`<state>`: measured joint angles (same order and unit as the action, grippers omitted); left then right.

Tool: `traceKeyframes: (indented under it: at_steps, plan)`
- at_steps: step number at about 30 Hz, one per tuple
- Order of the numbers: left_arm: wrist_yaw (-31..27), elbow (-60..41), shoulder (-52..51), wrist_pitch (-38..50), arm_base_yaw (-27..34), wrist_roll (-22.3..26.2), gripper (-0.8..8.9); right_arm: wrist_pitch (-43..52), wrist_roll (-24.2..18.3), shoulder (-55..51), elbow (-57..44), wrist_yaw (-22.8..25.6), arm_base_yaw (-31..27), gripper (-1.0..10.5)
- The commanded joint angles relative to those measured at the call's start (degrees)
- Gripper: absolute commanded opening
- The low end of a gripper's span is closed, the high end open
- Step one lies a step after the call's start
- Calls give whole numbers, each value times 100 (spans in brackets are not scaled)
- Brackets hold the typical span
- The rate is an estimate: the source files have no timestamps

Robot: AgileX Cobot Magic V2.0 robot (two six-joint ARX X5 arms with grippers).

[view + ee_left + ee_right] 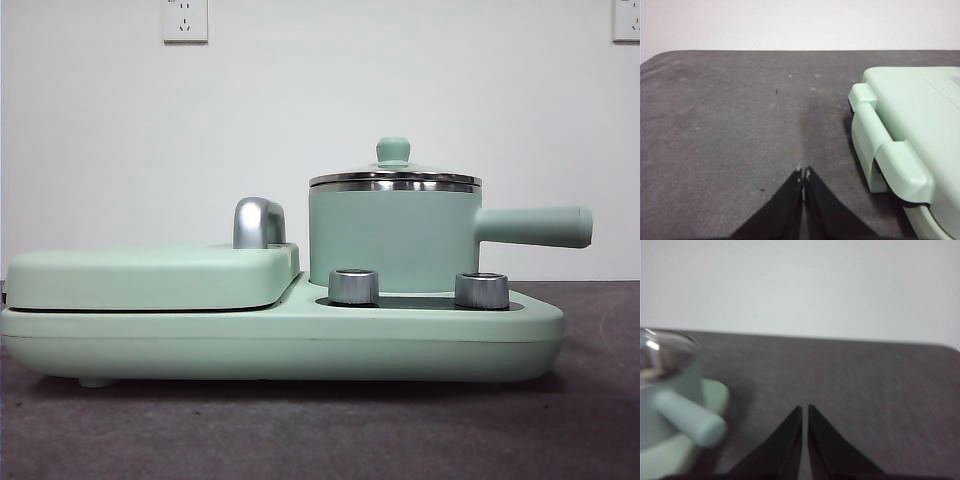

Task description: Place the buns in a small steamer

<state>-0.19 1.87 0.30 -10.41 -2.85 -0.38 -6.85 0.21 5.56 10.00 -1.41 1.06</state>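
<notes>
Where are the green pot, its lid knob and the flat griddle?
pot (390, 238): front view, middle of its side wall.
lid knob (393, 150): front view, its rounded top.
griddle (150, 275): front view, its closed lid.

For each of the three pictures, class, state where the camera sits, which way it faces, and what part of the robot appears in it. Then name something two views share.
Front view: low, at table height, looking level across at the small steamer and the flat lidded griddle; no robot part shows.
Left wrist view: on the left arm, looking down over the shut left gripper at the grey table and the griddle's end.
Right wrist view: on the right arm, over the shut right gripper, steamer handle alongside.
Shared: the steamer appears in the front and right wrist views.
</notes>
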Motion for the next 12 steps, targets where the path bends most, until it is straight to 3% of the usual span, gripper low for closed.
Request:
traceKeyframes:
  at_steps: [1,12]
  plan:
    - [-33,-111,-11,-33,4,81,7,81,-52,-101,-260,153,-59,17]
    - [-33,-109,-11,-33,4,81,7,-326,-94,-533,-935,282,-175,17]
